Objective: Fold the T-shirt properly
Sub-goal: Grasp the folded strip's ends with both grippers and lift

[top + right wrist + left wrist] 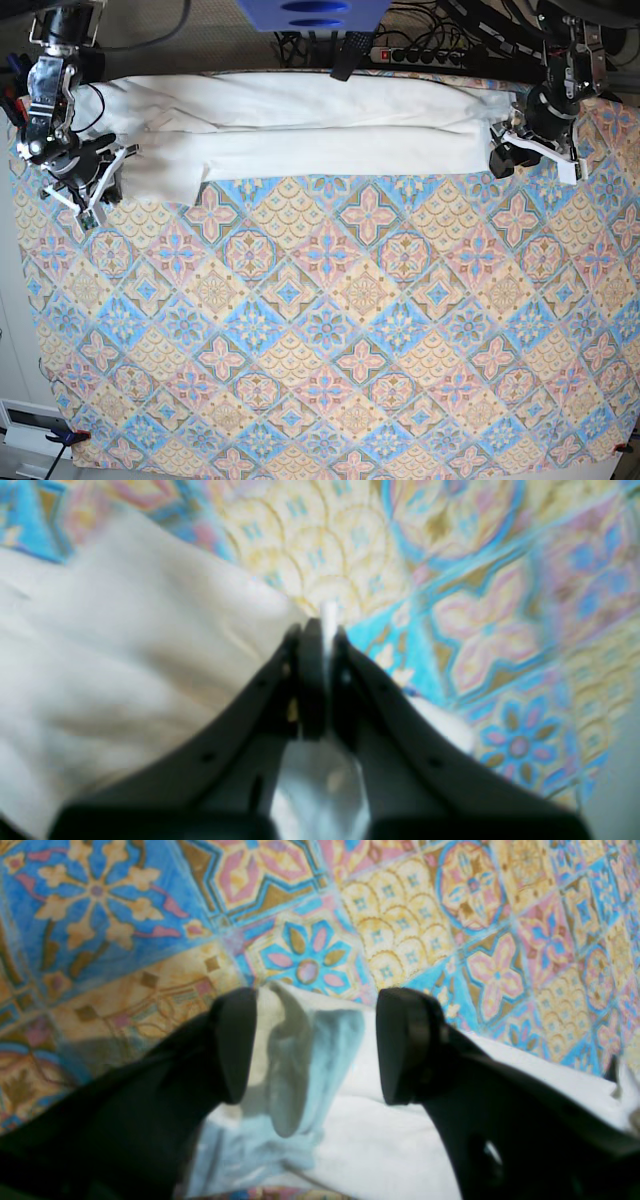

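Right gripper (320,630) jaws pinch the large white cotton T-shirt (300,140); left gripper (315,1045) jaws stand spread astride its edge.

There is one T-shirt (300,140), white, lying along the far edge of the one patterned tablecloth (330,330). There are two grippers: one left gripper (502,158) and one right gripper (88,190). One blue object (312,14) stands behind the far edge.

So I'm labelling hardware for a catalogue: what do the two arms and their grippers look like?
Both grippers have matte black, tapering fingers with flat inner pads. The left gripper and right gripper carry white plates on black and metallic wrists, with dark cables at the arms.
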Robot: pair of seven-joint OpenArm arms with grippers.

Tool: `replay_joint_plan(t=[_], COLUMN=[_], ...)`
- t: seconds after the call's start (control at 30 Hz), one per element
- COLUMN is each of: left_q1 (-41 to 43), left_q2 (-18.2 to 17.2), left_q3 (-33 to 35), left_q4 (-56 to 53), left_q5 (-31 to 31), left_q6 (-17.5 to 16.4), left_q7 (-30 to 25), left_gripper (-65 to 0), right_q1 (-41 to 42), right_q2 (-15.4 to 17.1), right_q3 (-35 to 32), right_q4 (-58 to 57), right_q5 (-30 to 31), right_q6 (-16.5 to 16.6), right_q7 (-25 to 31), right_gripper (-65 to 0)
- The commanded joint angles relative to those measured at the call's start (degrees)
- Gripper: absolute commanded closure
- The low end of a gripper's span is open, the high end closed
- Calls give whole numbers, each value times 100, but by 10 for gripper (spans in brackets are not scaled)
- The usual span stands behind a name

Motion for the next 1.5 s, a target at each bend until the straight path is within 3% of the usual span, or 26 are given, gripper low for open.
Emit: replay_joint_plan(t=[0.0,0.23,0.47,0.53,0.67,0.77,0.93,1.17,1.33,1.47], left_q1=[14,5,5,5,5,5,-4,-4,-153,-567], left_q2=[-89,-89,-98,-107,-362,-617,-960,-1320,-1338,-1320], left_q3=[-40,-48,-48,-48,31,119,128,145,462,919], left_q4=[102,93,93,93,93,93,76,67,-47,-847], left_q5=[-52,-35,-17,-8,-8,-35,-17,-17,-8,-61], left_q6=[-23,-23,-23,-23,-23,-31,-49,-58,-436,-488], left_q7=[-103,-103,-103,-103,-76,363,900,1445,1480,1559], left_gripper=[-376,-376,-376,-376,-381,-382,-387,-536,-541,-541], right_q1=[-205,-1533,-2096,-2087,-2060,-2060,-2060,-2060,-2034,-1981], right_q2=[82,82,82,82,82,-15,-77,-77,-85,-85], right_q3=[141,739,616,343,141,247,563,572,554,546], right_q4=[367,1615,1632,1632,1650,1676,1685,1685,1685,1694], right_q5=[200,1026,956,692,50,-196,-196,-196,-187,-187], right_q6=[47,47,47,39,30,21,21,21,21,30], right_q7=[24,-196,-204,-292,-969,-1031,-1031,-1031,-1031,-1031], right_gripper=[-2,-2,-12,-50,-195,-266,-268,-268,-268,-268])
